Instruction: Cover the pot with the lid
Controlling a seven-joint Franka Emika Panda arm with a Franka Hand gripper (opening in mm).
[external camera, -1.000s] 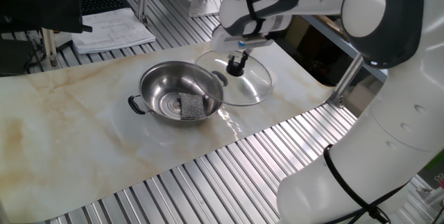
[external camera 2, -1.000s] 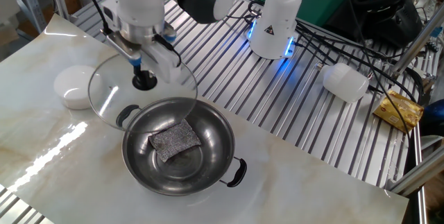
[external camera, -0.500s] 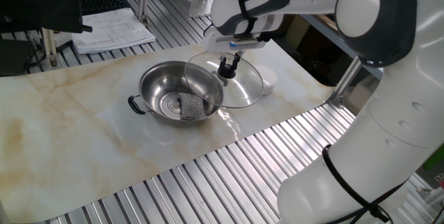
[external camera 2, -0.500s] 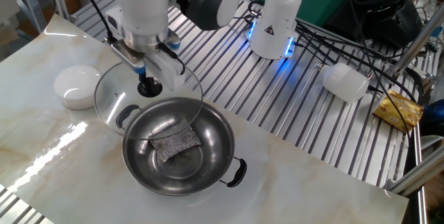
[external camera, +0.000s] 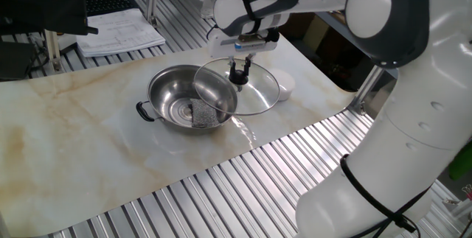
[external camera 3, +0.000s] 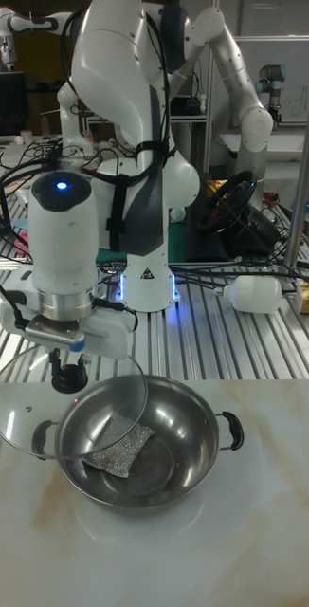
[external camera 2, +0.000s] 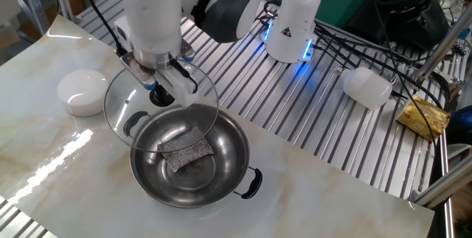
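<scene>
The shiny steel pot point(external camera: 175, 94) point(external camera 2: 221, 166) point(external camera 3: 178, 446) stands on the marble sheet with a grey scouring pad point(external camera 2: 185, 150) inside. My gripper point(external camera: 237, 77) point(external camera 2: 159, 95) point(external camera 3: 68, 377) is shut on the black knob of the clear glass lid point(external camera: 254, 91) point(external camera 2: 129, 102) point(external camera 3: 22, 403). The lid hangs level in the air, a little above the pot, and overlaps part of the pot's mouth on the gripper's side. One black pot handle point(external camera 3: 230, 429) shows clearly; the other point(external camera 2: 135, 122) is seen through the glass.
A small white dome-shaped object point(external camera 2: 82, 92) point(external camera: 284, 83) lies on the marble just beyond the lid. Papers point(external camera: 118, 30) and a keyboard sit off the sheet. A white bottle point(external camera 2: 367, 87) and a yellow packet point(external camera 2: 425, 116) lie on the slatted bench.
My gripper has carried the lid sideways toward the pot, so its edge now overlaps more of the pot's rim. The pot has not moved.
</scene>
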